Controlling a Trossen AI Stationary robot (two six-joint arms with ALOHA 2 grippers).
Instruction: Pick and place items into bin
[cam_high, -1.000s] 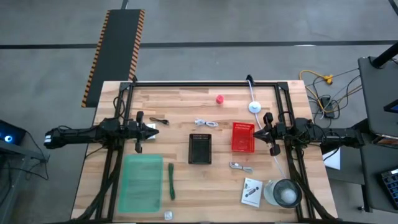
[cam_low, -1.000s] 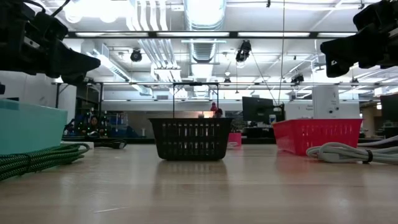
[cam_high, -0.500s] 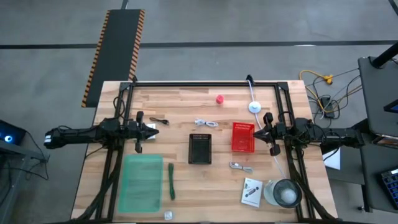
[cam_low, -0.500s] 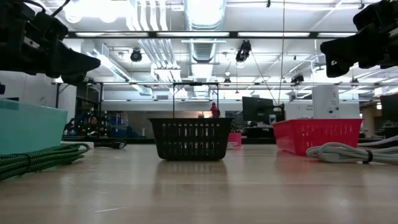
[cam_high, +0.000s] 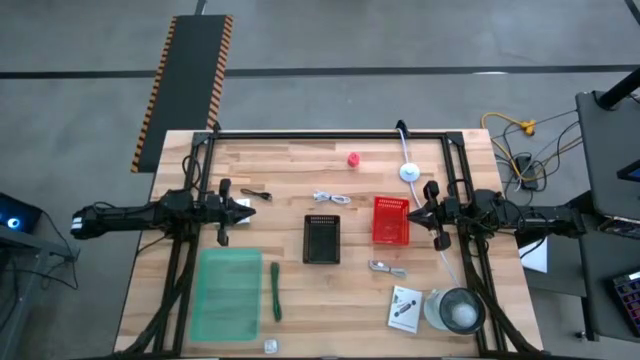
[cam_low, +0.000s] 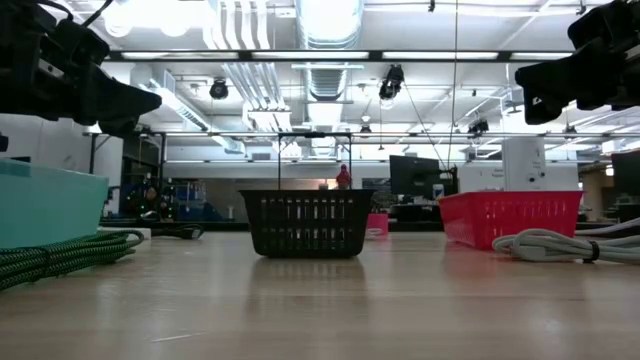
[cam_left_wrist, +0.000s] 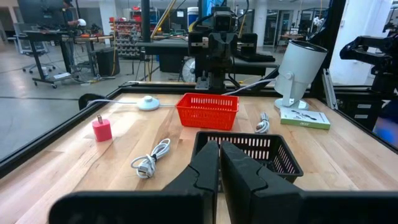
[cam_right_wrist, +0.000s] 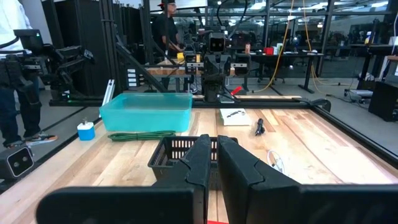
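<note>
Nothing has moved on the table (cam_high: 290, 160) in the last second, so the task has not started: the left gripper (cam_high: 244, 205) and the right gripper (cam_high: 414, 216) both hang closed and empty at the sides, and the black bin (cam_high: 321, 238) between them looks empty. The items lie spread around it, from large to small: the green strip (cam_high: 275, 291), the white printed card (cam_high: 404, 308), the coiled white cable (cam_high: 330, 198), the thin black cable (cam_high: 257, 194), the small white-and-blue cube (cam_high: 386, 268) and the tiny pink-red plug adapter.
</note>
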